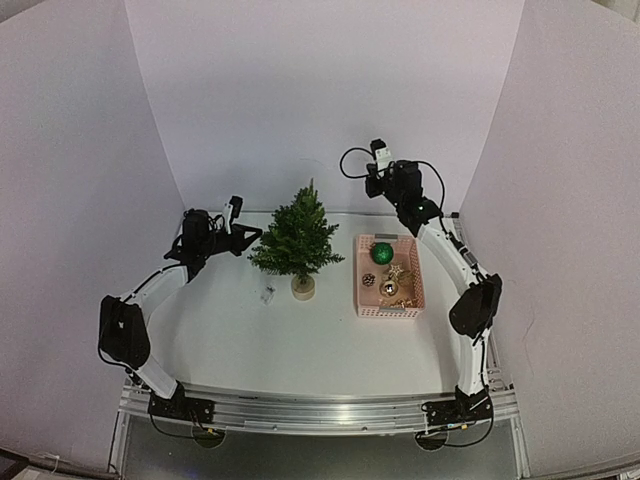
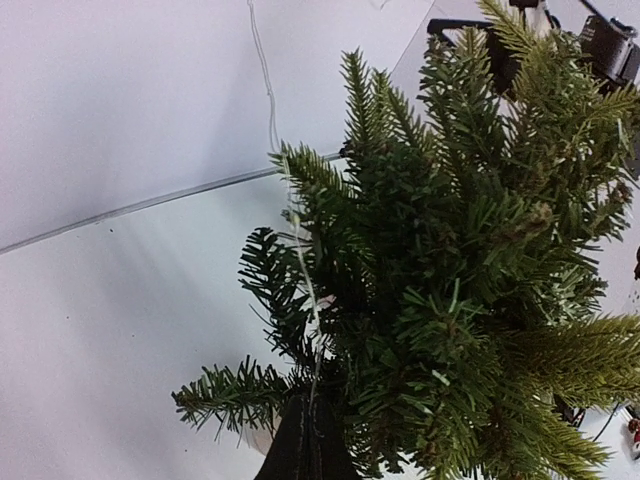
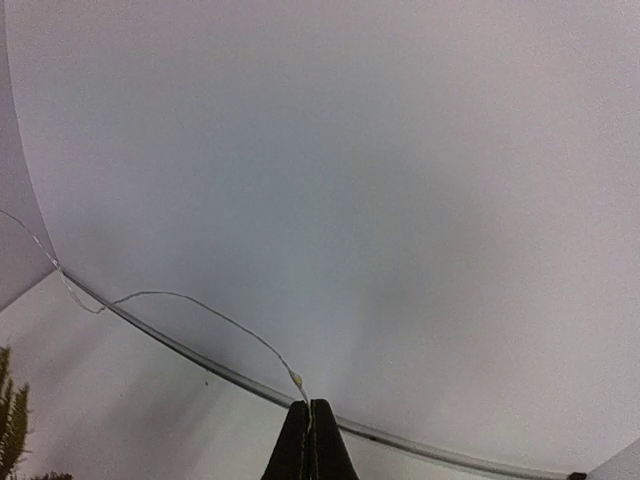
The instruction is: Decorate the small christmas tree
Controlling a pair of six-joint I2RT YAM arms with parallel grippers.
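The small christmas tree (image 1: 297,240) stands mid-table on a tan round base (image 1: 302,288); in the left wrist view its green branches (image 2: 450,280) fill the right side. My left gripper (image 1: 252,236) is right against the tree's left side, shut (image 2: 312,405) on a thin light wire (image 2: 305,270) that runs up through the needles. My right gripper (image 1: 372,182) is raised behind the basket and faces the back wall. It is shut (image 3: 310,405) on the same kind of thin wire (image 3: 200,305), which has a small bead (image 3: 297,378) and arcs away to the left.
A pink basket (image 1: 362,285) right of the tree holds a green ball (image 1: 382,253) and gold ornaments (image 1: 393,282). A small clear bundle (image 1: 268,293) lies on the table left of the tree base. White walls close in the back and sides.
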